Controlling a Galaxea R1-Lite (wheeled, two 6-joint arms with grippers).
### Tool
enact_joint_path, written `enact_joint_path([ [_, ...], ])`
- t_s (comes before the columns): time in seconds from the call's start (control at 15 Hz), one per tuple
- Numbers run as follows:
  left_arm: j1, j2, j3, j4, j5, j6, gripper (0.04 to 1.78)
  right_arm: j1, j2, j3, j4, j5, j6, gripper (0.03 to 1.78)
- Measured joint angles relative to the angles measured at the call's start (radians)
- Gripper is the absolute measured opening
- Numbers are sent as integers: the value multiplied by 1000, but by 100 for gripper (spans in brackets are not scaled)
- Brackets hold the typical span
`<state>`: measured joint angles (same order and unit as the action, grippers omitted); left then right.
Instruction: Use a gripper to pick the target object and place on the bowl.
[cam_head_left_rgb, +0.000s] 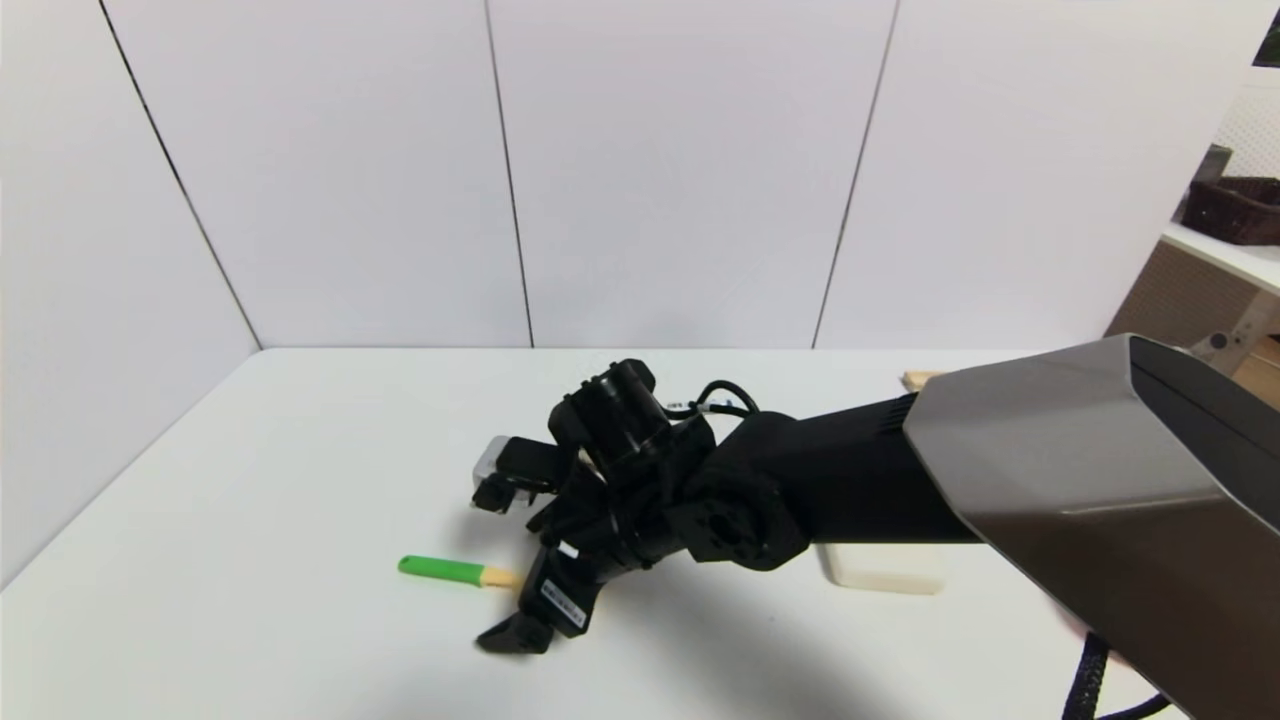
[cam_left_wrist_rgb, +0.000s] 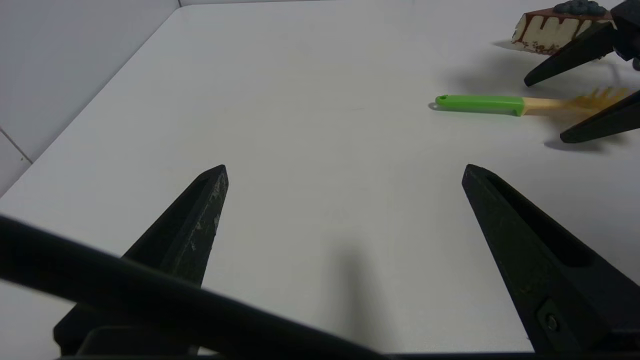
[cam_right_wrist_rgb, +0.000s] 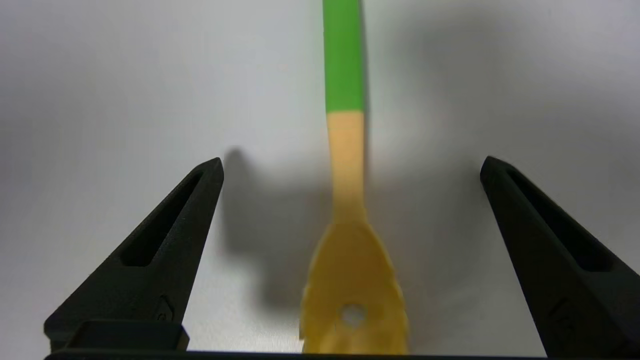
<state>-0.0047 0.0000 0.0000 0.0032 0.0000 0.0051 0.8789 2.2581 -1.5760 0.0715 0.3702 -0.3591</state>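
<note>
While the right gripper (cam_right_wrist_rgb: 350, 170) hangs low, jaws spread, the pasta spoon (cam_right_wrist_rgb: 347, 200) lies between them.

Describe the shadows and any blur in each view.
Head view: the right gripper and its arm throw a soft, broad shadow on the table in front of them. Left wrist view: soft, faint shadows sit under the pasta spoon and the distant jaws; a dark bar blurs the foreground. Right wrist view: the spoon's head is soft-edged, with a grey shadow beside it.
</note>
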Motion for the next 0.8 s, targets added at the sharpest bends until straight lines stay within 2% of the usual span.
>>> enact_joint_path([
  [0.8,0,0,0,0,0,0,169,-3,-10,-8,20,-5,-10,177],
])
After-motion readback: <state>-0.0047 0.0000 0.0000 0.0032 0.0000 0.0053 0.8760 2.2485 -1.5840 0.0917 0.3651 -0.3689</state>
